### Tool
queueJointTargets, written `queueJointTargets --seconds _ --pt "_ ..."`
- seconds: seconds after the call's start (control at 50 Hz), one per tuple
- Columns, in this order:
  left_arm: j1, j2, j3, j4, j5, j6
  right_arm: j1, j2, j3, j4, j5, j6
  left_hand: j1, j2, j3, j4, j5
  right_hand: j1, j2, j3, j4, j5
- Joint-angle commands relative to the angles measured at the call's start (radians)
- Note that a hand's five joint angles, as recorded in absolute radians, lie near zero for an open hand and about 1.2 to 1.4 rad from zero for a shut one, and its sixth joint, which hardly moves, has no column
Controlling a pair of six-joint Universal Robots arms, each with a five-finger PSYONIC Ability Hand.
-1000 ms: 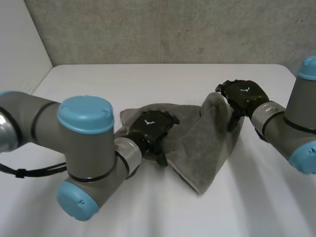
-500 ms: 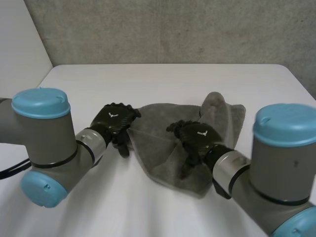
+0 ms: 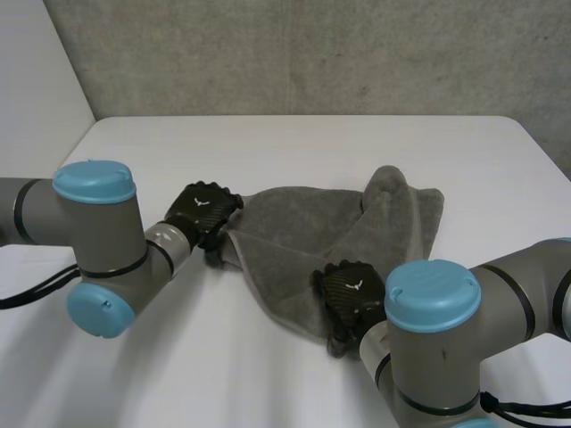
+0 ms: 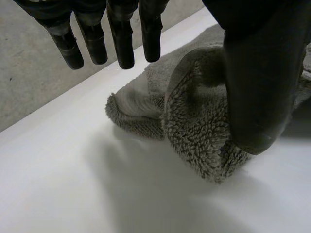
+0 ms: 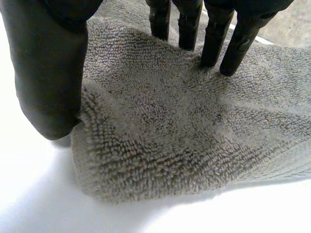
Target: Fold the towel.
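Note:
A grey terry towel [image 3: 312, 232] lies rumpled on the white table [image 3: 268, 143], with a raised fold at its far right. My left hand [image 3: 203, 212] is at the towel's left corner. In the left wrist view its fingers [image 4: 121, 34] are straight and clear of the cloth, and its thumb [image 4: 257, 73] rests against the curled-up corner [image 4: 199, 126]. My right hand [image 3: 350, 292] sits on the towel's near corner. Its straight fingers [image 5: 214, 34] touch the cloth [image 5: 184, 126] with their tips, and its thumb [image 5: 48, 73] stands at the corner's edge. Both hands are open.
A grey wall runs behind the table's far edge [image 3: 294, 117]. Bare table lies in front of the towel and to the far side of it. My two arms reach in from the near corners.
My left hand slid from the towel's middle out to its left corner. My right hand swung from the far right fold down to the near corner. The towel's near-left part has spread out.

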Motion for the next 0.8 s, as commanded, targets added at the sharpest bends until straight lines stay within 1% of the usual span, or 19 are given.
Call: queueJointTargets --seconds 0.02,0.06,0.08,0.1,0.12,0.14,0.16,0.18,0.22,0.28,0.46,0.56,0.62,0.7,0.72,0.74,0.76,0.78,0.8 --pt "-0.007 -0.02 0.016 0.001 0.012 -0.001 -0.001 0.008 0.013 -0.018 0.0 -0.006 0.098 0.084 -0.045 -0.056 0.08 0.114 0.104 -0.05 -0.078 0.099" --pt "-0.011 -0.028 0.021 0.001 0.012 -0.001 -0.001 0.014 0.011 -0.024 -0.001 -0.007 0.265 0.251 -0.045 -0.056 0.246 0.254 0.244 -0.05 -0.078 0.24" --pt "-0.011 -0.028 0.021 0.001 0.012 -0.001 -0.001 0.014 0.011 -0.024 -0.001 -0.007 0.266 0.252 -0.045 -0.056 0.247 0.255 0.245 -0.05 -0.078 0.24" --pt "-0.011 -0.031 0.021 0.001 0.012 -0.001 -0.001 0.016 0.013 -0.03 -0.003 -0.007 0.449 0.435 -0.045 -0.056 0.43 0.36 0.349 -0.05 -0.078 0.345" --pt "-0.011 -0.031 0.021 0.001 0.012 -0.001 -0.001 0.016 0.013 -0.03 -0.003 -0.007 0.451 0.437 -0.045 -0.056 0.432 0.361 0.351 -0.05 -0.078 0.346" --pt "-0.013 -0.033 0.021 0.001 0.012 -0.001 -0.002 0.016 0.014 -0.036 -0.004 -0.007 0.608 0.594 -0.045 -0.056 0.589 0.489 0.478 -0.05 -0.078 0.474" --pt "-0.014 -0.033 0.021 -0.001 0.012 -0.001 -0.004 0.016 0.014 -0.041 -0.006 -0.007 0.697 0.683 -0.045 -0.056 0.678 0.647 0.637 -0.05 -0.078 0.632" --pt "-0.014 -0.033 0.021 -0.001 0.012 -0.001 -0.004 0.016 0.014 -0.041 -0.006 -0.007 0.697 0.683 -0.045 -0.056 0.679 0.649 0.638 -0.05 -0.078 0.634" --pt "-0.014 -0.033 0.018 -0.001 0.012 -0.001 -0.012 0.01 0.016 -0.046 -0.009 -0.007 0.741 0.727 -0.045 -0.056 0.723 0.95 0.939 -0.05 -0.078 0.935" --pt "-0.016 -0.03 0.016 -0.001 0.012 -0.004 -0.019 -0.001 0.013 -0.046 -0.012 -0.007 0.75 0.736 -0.045 -0.056 0.731 1.058 1.048 -0.05 -0.078 1.044" --pt "-0.027 -0.02 0.012 -0.001 0.011 -0.024 -0.021 -0.035 0.008 -0.046 -0.017 -0.007 0.759 0.745 -0.045 -0.056 0.74 1.059 1.048 -0.05 -0.078 1.044" --pt "-0.033 -0.019 0.006 -0.002 0.011 -0.052 -0.022 -0.044 0.011 -0.039 -0.04 -0.022 0.768 0.754 -0.045 -0.056 0.749 1.059 1.048 -0.05 -0.078 1.044" --pt "-0.034 -0.019 0.003 -0.008 0.011 -0.064 -0.024 -0.059 0.016 -0.033 -0.069 -0.055 0.841 0.827 -0.045 -0.056 0.822 1.059 1.048 -0.05 -0.078 1.044" --pt "-0.033 -0.019 -0.011 -0.01 0.009 -0.069 -0.074 -0.098 0.025 -0.012 -0.124 -0.111 1.043 1.029 -0.045 -0.056 1.024 1.059 1.048 -0.05 -0.078 1.044" --pt "-0.031 -0.019 -0.011 -0.01 0.009 -0.067 -0.1 -0.105 0.022 -0.004 -0.153 -0.128 1.043 1.029 -0.045 -0.056 1.025 1.059 1.048 -0.05 -0.078 1.044" --pt "-0.031 -0.019 -0.011 -0.01 0.009 -0.067 -0.101 -0.105 0.022 -0.004 -0.153 -0.128 1.043 1.029 -0.045 -0.056 1.025 1.059 1.048 -0.05 -0.078 1.044" --pt "-0.027 -0.019 -0.004 -0.008 0.008 -0.067 -0.125 -0.107 0.01 0.005 -0.19 -0.15 1.043 1.029 -0.045 -0.056 1.025 1.059 1.048 -0.05 -0.078 1.044" --pt "-0.027 -0.019 -0.004 -0.008 0.008 -0.067 -0.125 -0.107 0.01 0.005 -0.19 -0.15 1.043 1.029 -0.045 -0.056 1.025 1.059 1.048 -0.05 -0.078 1.044" --pt "-0.017 -0.017 0.004 -0.007 0.008 -0.066 -0.154 -0.109 -0.007 0.017 -0.23 -0.168 1.043 1.029 -0.045 -0.056 1.025 1.059 1.048 -0.05 -0.078 1.044"
